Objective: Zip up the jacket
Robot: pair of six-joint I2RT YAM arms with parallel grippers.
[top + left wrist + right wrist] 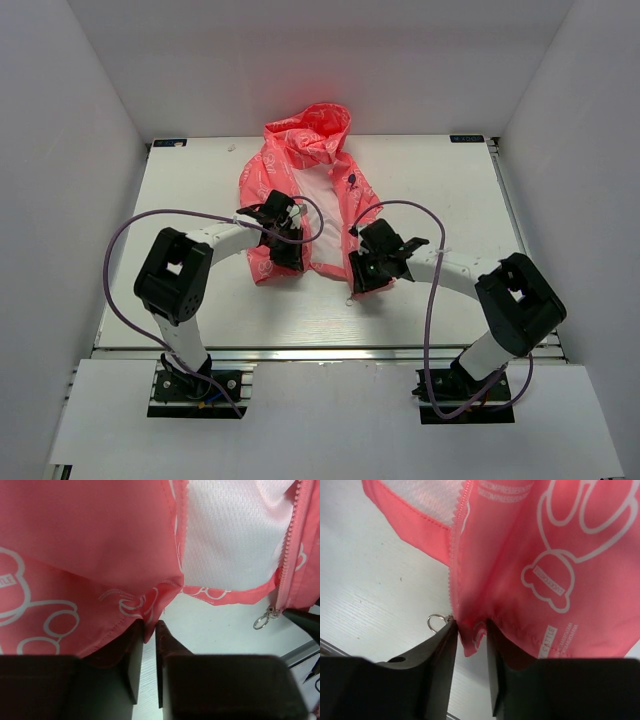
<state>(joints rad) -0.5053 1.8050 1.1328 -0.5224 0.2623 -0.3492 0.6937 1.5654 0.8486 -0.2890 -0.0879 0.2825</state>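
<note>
The jacket (305, 185) lies open on the table (200, 300), hood away from the arms, white lining exposed. The left tool (150, 626) is closed to a narrow gap, about to pinch the hem corner of one front panel. The right tool (470, 630) is about to pinch the other hem likewise, just beside the zipper pull (435, 622).

Risk: the thin fabric may slip from either pinch, or bunch under uneven pull. The zipper halves lie well apart. The purple cables (426, 330) loop near the jacket and could snag.
</note>
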